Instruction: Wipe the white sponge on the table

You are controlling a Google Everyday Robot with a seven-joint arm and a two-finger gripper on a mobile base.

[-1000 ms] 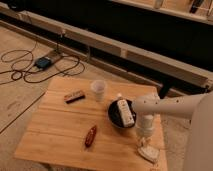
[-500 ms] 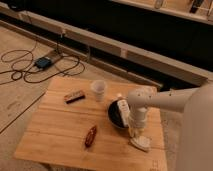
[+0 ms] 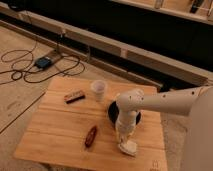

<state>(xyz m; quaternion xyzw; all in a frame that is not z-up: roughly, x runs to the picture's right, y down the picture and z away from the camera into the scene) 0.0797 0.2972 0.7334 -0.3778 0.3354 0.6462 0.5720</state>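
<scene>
The gripper (image 3: 126,142), jaws closed on the white sponge (image 3: 130,148), presses it against the table (image 3: 55,131) near five o'clock, below the black bowl (image 3: 113,113), apparently so a sweep wipes the wood.

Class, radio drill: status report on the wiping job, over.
Tool shut on white sponge, low at the table near its front edge. Sponge flat on the wood. Black bowl close behind the tool; small brown object alongside, apart.
</scene>
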